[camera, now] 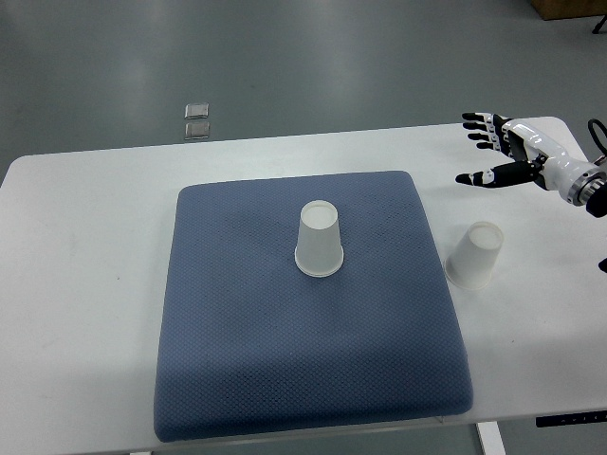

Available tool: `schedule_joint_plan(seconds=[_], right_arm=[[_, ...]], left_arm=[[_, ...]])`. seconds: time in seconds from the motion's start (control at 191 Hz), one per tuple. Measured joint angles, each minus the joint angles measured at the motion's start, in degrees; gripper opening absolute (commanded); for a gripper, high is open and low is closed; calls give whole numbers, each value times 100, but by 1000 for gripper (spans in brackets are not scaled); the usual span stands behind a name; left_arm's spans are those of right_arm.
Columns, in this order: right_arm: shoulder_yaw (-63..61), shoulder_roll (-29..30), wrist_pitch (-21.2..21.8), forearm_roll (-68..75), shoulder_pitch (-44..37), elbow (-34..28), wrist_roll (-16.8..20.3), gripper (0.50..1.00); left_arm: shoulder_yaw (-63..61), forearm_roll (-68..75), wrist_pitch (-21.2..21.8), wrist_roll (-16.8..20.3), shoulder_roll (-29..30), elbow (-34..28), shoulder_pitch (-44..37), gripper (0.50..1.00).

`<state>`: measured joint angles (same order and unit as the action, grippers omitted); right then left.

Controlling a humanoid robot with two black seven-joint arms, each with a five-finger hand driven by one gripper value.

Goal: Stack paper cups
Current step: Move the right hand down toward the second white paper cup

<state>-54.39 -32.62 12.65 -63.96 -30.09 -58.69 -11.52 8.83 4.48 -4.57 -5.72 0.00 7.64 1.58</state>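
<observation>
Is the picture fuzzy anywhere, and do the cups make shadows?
Top view: sharp, evenly lit; the cup on the mat and the cup on the table cast only faint, soft shadows; the floor shows pale glare; the right hand looks crisp, fingers spread.

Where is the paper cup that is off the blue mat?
In the top view, that cup stands upside down on the white table, just right of the mat, below the open right hand.

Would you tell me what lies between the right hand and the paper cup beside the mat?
Only bare table between right hand and cup, per top view.
</observation>
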Motion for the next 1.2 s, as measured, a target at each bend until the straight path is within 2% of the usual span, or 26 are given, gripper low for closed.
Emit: schedule_joint_plan(seconds=[0.251,0.429,0.737,1.113,1.202], right_arm=[[732,-868,39,-1003,-23,-436,-482,924],[948,-1213,89,-1458,-34,-725,-600,924],[1256,-1351,365,-2244,-41,-784,-825,924],[1468,-1291,229,-2737,-7,-757,-812,901],[1500,-1290,156,-2810,-2,-721,-805,883]], left_arm=[[0,0,0,0,0,0,0,1000],[-1,0,0,0,0,0,0,1000],[-1,0,0,0,0,0,0,1000],[-2,0,0,2,0,0,0,1000],[-2,0,0,2,0,0,0,1000]])
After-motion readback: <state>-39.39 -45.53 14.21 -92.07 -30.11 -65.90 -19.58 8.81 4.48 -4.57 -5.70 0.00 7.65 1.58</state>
